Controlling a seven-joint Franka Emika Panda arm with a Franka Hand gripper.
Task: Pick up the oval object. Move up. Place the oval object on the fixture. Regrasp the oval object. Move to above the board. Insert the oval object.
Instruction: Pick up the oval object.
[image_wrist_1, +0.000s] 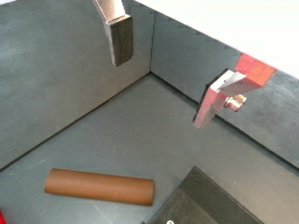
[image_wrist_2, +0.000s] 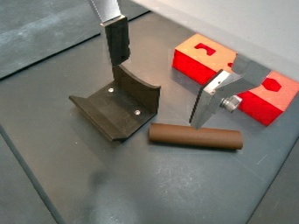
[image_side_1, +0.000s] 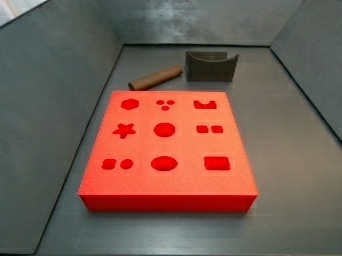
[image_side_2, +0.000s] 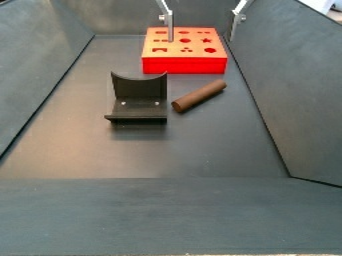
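One oval object (image_wrist_2: 195, 136) lies flat on the dark floor, a slim brown rod resting on its side with nothing touching it; in a side view the oval object (image_side_2: 199, 96) sits just beside the fixture, at about 3 o'clock from it, and in a side view (image_side_1: 155, 76) it lies at about 9 o'clock from that block and at about 12 o'clock from the board's far edge. There is one fixture (image_wrist_2: 121, 107), a small dark grey-green block with a curved notch in its top and two pale screw heads on its inner face, standing on the floor (image_side_2: 147, 150) apart from the rod (close, but with a sliver of floor between them). One board (image_side_1: 166, 143), a bright red slab, lies flat with its cut-outs in a grid: I count nine positions, among them a star, a hexagon, round holes, an oval and squares. The gripper (image_wrist_2: 170, 72) hangs above the floor over the rod and fixture, its two silver fingers (image_wrist_2: 114, 39) spread wide and holding nothing; in a side view only the finger tips (image_side_2: 167, 21) show, above the board's far side. The floor is a matte dark grey sheet, walled by sloping grey panels (image_side_1: 67, 70) on its sides, forming a shallow bin.
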